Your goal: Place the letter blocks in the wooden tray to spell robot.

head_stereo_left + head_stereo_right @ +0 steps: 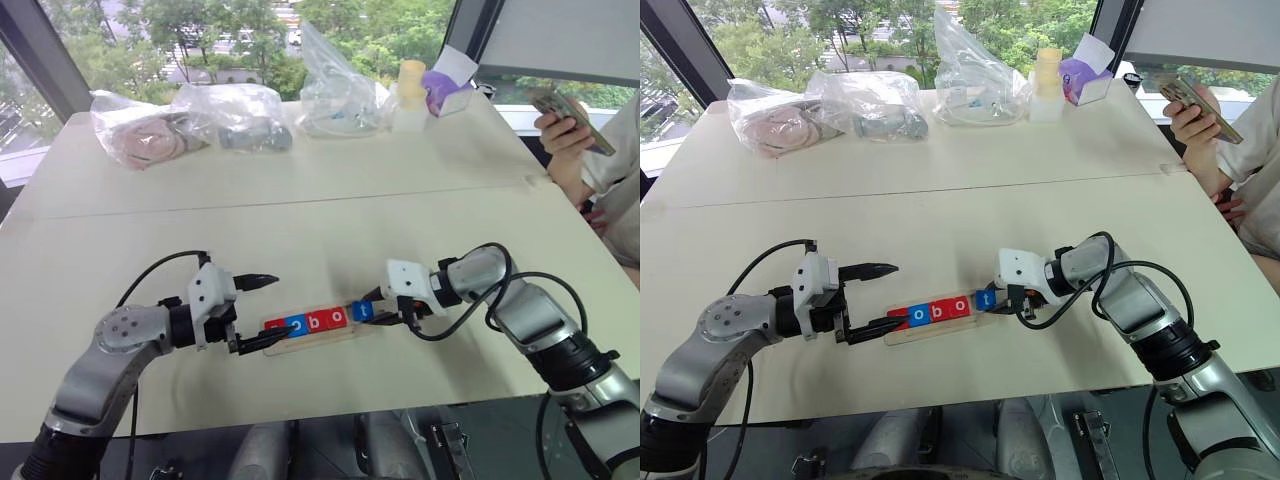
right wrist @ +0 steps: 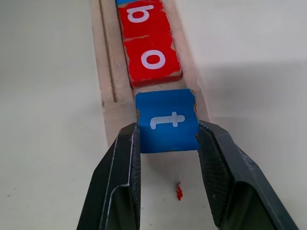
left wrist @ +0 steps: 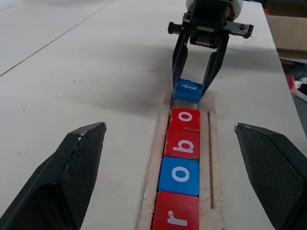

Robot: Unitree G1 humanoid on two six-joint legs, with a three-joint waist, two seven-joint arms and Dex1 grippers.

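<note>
The right gripper [image 2: 168,139] is pinching the blue "t" block [image 2: 168,120] by its two side edges and is holding it over the last free slot at the right-hand end of the wooden tray [image 3: 207,139]. The block's near edge appears slightly raised, so it is judged not yet fully seated. Four blocks are already lying flat in the tray: the red "r" block [image 3: 176,216], the blue "o" block [image 3: 179,175], the red "b" block [image 3: 182,143] and the red "o" block [image 3: 185,119], each touching its neighbour.

The left gripper [image 1: 250,312] is standing wide open with nothing in it, its lower finger [image 1: 262,341] lying at the left-hand end of the tray; whether it is touching the wood cannot be told.

To finish the step well, the "t" block should be kept square to the tray walls, lowered until it is lying flat on the tray floor beside the red "o", and released only then; a tilted edge could ride up on the rim or nudge the row.

The tray's long axis is running left to right across the table [image 1: 320,220], tilted a little, with its right end slightly farther from the robot. The letters are reading from the robot's left to its right.
</note>
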